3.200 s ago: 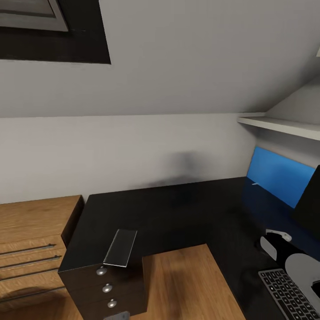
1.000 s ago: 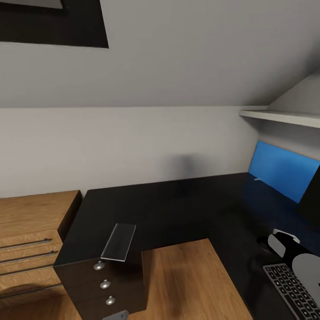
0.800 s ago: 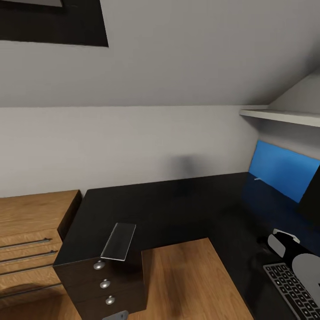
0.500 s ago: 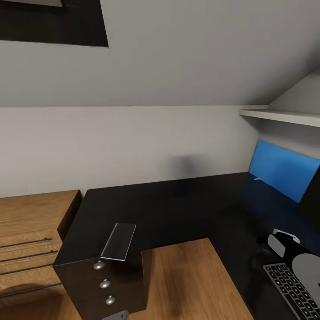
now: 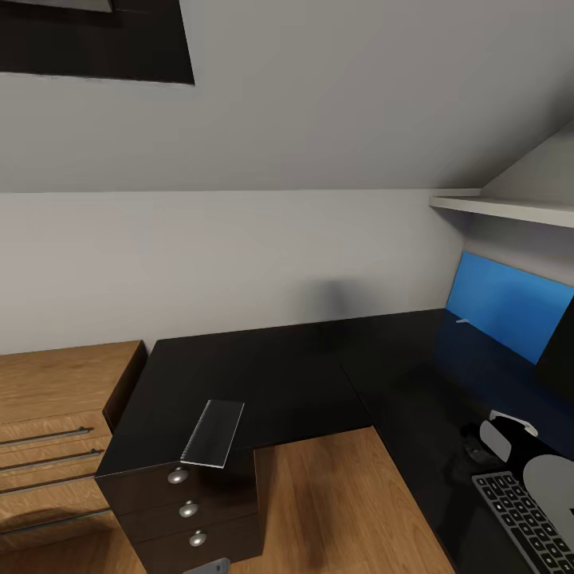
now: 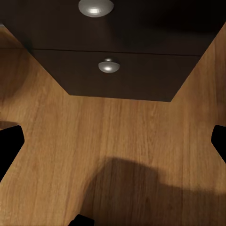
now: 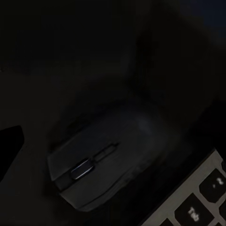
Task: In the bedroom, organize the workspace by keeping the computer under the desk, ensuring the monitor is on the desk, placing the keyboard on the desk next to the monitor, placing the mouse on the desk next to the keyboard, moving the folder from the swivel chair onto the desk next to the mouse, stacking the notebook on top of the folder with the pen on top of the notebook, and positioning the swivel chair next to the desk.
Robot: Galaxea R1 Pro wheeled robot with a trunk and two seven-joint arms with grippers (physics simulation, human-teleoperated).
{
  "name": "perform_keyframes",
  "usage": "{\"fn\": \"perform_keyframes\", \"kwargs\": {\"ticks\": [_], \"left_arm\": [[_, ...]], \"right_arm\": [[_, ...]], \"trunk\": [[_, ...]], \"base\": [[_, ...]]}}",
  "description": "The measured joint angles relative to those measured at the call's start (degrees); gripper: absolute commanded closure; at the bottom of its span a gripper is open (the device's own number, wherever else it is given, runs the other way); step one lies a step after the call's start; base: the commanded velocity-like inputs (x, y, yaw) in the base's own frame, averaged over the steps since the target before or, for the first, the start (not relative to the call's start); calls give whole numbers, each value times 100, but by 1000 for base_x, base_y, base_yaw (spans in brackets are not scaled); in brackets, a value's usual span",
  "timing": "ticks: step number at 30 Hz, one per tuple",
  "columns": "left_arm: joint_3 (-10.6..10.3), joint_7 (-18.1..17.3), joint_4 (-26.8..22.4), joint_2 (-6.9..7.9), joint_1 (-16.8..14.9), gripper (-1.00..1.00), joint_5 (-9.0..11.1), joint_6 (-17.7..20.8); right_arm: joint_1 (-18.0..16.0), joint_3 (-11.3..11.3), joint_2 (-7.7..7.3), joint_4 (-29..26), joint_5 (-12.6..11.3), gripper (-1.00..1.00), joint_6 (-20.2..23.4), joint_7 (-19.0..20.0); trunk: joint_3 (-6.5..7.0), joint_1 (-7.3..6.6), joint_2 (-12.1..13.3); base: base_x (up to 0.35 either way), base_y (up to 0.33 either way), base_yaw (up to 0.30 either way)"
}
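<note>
Bench (image 5: 263, 375) is mostly bare black top, L-shaped. Blue panel stands upright at its far right by the wall. Keyboard (image 5: 514, 518) is at the near right edge, grey notebook (image 5: 213, 433) on the corner above the drawer unit (image 5: 191, 510). Mouse (image 7: 99, 169) lies on the bench just beside the keyboard, so I judge that placement done. Right fingers (image 7: 9, 141): too dark, can't tell the gap. I'd lift that arm straight up so nothing nudges the mouse. Left fingers (image 6: 9, 146) are spread wide and empty over the wood floor (image 6: 113, 141), facing the drawers. Notebook is probably next: come in from the bench edge.
</note>
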Motion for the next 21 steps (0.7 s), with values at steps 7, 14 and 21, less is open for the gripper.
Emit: {"fn": "perform_keyframes", "kwargs": {"ticks": [7,14,21], "left_arm": [[0,0,17,0,0,-100,6,2],[-56,-8,260,-94,0,-100,-3,-1],[-64,-8,538,-256,0,-100,-40,-1]], "right_arm": [[0,-13,2,-89,-6,-100,-3,44],[84,-24,136,-1271,62,-100,36,16],[1288,-11,258,-4106,111,-100,802,-1005]], "trunk": [[0,0,0],[0,0,0],[0,0,0]], "base": [[0,0,0],[0,0,0],[0,0,0]]}}
